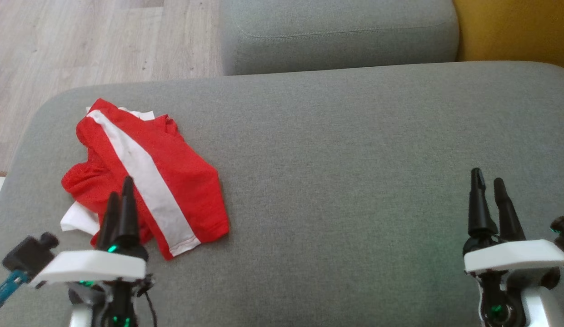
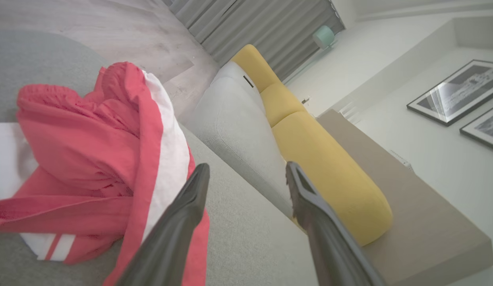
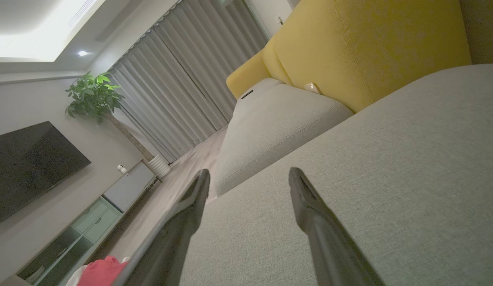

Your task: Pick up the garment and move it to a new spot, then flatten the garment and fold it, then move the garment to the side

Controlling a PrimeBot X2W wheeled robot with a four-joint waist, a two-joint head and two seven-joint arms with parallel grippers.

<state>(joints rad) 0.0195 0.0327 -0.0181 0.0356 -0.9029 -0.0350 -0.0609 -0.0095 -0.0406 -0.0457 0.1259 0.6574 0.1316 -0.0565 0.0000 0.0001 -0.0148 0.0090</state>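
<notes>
Garment point(image 1: 145, 177): red w/ a broad white stripe, prob. shorts. It lies rumpled on the left part of the grey cushion point(image 1: 354, 159), near its rounded left corner.
Why there: I read this as the start. It's heaped, not flat or folded, so the pickup isn't done yet.
Left gripper point(image 1: 121, 187): fingers spread, gripping nothing. The wrist cam shows a clear gap between them. Tips sit over the garment's near edge, but I can't tell if they touch the cloth.
Right gripper point(image 1: 487, 176): fingers apart too, empty, over bare cushion well apart from the garment.
Why so: left arm is on the cloth's side, so I judge it the natural one for the first pinch. The right is parked clear w/ room to join for flattening.
Fabric: thin, limp, fine weave. One edge is gathered like an elastic waistband, and white lining pokes out at the near left and far end. I expect it to drape and bunch when lifted.
Cushion: coarse grey woven upholstery, broad and flat, soft-looking. The bare centre gives me plenty of space for a new spot.
Around: second grey cushion point(image 1: 336, 36) behind, yellow backrest point(image 1: 513, 27) at the far right, pale wood floor point(image 1: 82, 41) at the far left.
Risk: a pinch may catch only one layer.
</notes>
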